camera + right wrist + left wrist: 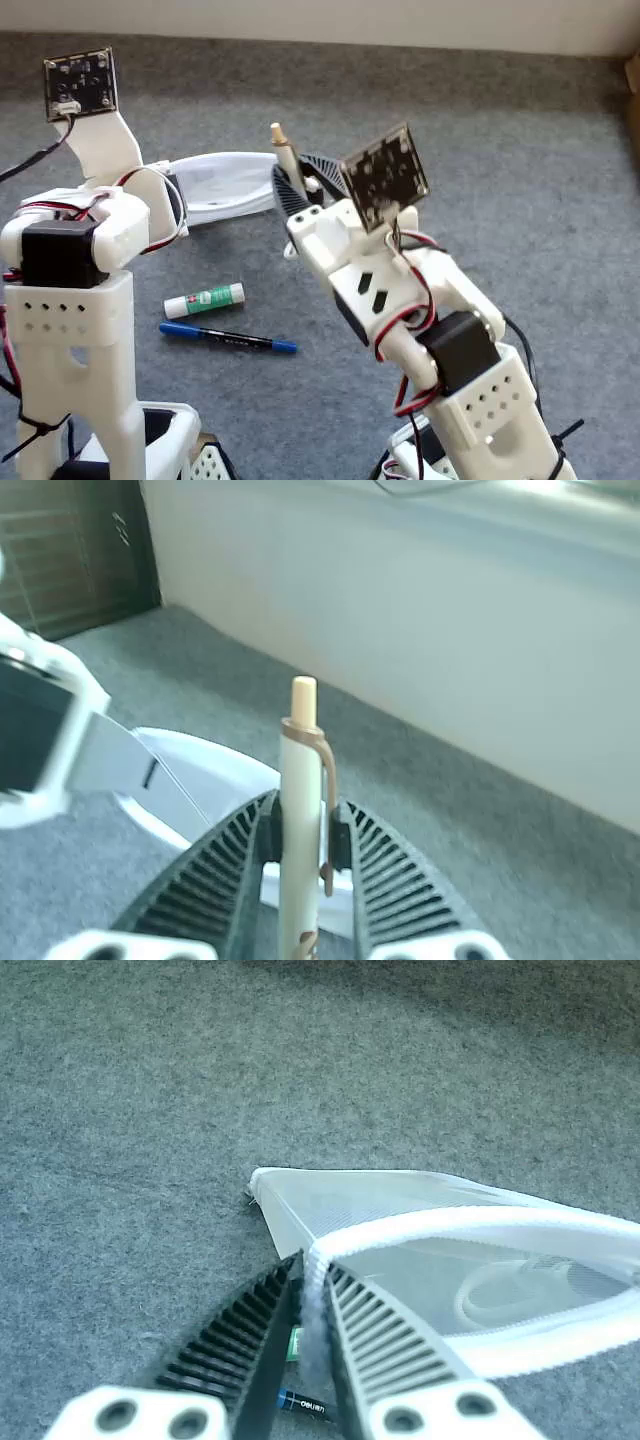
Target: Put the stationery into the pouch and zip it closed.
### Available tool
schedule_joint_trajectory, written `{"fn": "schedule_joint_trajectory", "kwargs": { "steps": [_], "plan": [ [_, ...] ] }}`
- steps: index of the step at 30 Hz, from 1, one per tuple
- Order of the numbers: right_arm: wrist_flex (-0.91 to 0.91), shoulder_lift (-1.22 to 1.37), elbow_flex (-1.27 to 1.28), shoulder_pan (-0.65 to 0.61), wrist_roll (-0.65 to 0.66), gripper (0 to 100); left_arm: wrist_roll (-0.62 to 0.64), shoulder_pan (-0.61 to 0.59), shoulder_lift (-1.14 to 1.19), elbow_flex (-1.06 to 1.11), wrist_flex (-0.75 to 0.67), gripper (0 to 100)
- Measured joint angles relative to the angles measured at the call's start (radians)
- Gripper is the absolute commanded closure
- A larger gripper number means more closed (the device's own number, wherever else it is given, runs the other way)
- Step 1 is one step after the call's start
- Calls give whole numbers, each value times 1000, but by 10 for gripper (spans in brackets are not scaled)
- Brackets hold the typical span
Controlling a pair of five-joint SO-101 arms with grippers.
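Currently your right claw clamps the pen mid-barrel; it looks light, stiff, slippery. Your left claw pinches the limp pouch rim, mouth sagging beyond its tips.

Soft, even daylight falls on the grey carpet in the high view, and the shadows there are faint and soft-edged. In the left wrist view the far carpet lies in a dim band, while the pouch shines bright white along its rim. In the right wrist view the wall glows pale, with a washed-out streak of glare along its upper edge.
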Motion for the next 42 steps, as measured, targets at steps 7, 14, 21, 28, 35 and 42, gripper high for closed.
{"fn": "schedule_joint_trajectory", "kwargs": {
  "steps": [7,14,21,28,35,42],
  "plan": [
    [-135,-91,21,-68,0,993,0,0,0,0,0,993],
    [-315,-103,21,-71,0,993,0,0,0,0,0,993],
    [-545,-103,166,-71,0,993,0,0,0,0,0,993],
    [-853,-103,350,-71,0,993,0,0,0,0,0,993],
    [-1008,-103,396,-71,0,993,0,0,0,0,0,993],
    [-1049,-101,448,-71,0,993,0,0,0,0,0,993]
  ]
}}
